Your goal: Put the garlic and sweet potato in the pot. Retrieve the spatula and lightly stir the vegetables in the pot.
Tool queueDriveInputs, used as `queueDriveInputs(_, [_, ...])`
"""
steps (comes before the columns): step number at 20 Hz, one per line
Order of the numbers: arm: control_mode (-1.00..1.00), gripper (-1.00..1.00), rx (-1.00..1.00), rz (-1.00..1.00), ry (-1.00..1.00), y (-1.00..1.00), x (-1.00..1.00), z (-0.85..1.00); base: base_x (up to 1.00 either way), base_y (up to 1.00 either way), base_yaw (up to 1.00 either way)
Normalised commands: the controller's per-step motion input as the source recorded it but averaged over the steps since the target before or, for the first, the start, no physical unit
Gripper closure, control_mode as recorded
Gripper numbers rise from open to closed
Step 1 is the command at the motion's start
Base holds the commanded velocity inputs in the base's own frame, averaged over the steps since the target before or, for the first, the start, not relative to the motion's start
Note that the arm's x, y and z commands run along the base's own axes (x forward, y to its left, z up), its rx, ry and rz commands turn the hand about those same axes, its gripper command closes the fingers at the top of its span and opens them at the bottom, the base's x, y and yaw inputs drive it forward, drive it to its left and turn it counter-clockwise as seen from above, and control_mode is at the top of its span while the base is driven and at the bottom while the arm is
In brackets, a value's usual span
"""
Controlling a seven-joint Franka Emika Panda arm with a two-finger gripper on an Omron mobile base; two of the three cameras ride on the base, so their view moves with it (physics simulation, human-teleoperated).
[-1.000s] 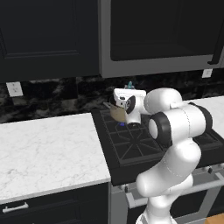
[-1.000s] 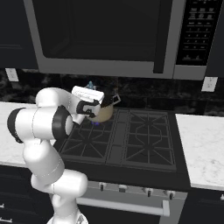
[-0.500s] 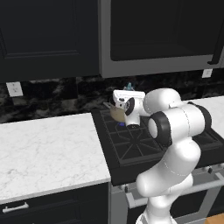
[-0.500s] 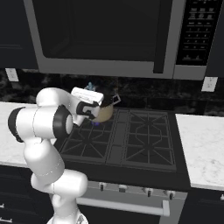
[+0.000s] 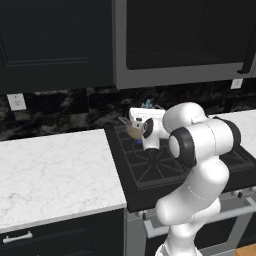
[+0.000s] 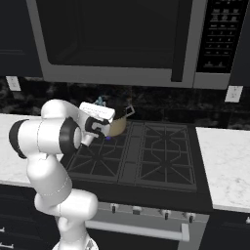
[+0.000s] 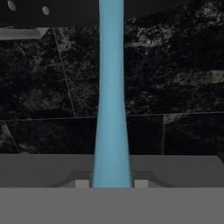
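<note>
A light blue spatula (image 7: 110, 87) runs straight up the hand view from between my fingertips, and my gripper (image 7: 110, 183) is shut on it. In the base views my hand (image 5: 145, 120) hovers over the stove's back left burner, with a bit of the blue spatula (image 5: 148, 104) poking out above it. The tan-gold pot (image 5: 131, 131) sits right behind and below the hand, mostly covered by it. From the right, the pot (image 6: 117, 128) shows beside my hand (image 6: 97, 111), its grey handle sticking up. The garlic and sweet potato are hidden.
The black stove (image 6: 146, 156) has grates across its top. A microwave (image 6: 112, 39) hangs close above it. White marble counters lie to the left (image 5: 50, 170) and right (image 6: 224, 166), with a dark stone backsplash (image 7: 175, 65) behind.
My hand with the spatula has sunk slightly over the pot. Nothing else has moved.
</note>
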Motion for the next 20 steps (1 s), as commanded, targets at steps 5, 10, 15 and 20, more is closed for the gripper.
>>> queueDriveInputs(5, [-1.00, 1.00, 0.00, 0.00, -0.28, 0.00, 0.00, 0.00, 0.00, 0.00, 0.00])
queueDriveInputs(10, [-1.00, 1.00, 0.00, 0.00, -0.22, 0.00, 0.00, 0.00, 0.00, 0.00, 0.00])
queueDriveInputs(15, [-1.00, 1.00, 0.01, 0.01, -0.08, 0.00, 0.01, 0.04, 0.00, 0.00, 0.00])
queueDriveInputs(20, [-1.00, 1.00, 0.01, 0.10, 0.25, 0.00, -0.08, 0.00, 0.00, 0.00, 0.00])
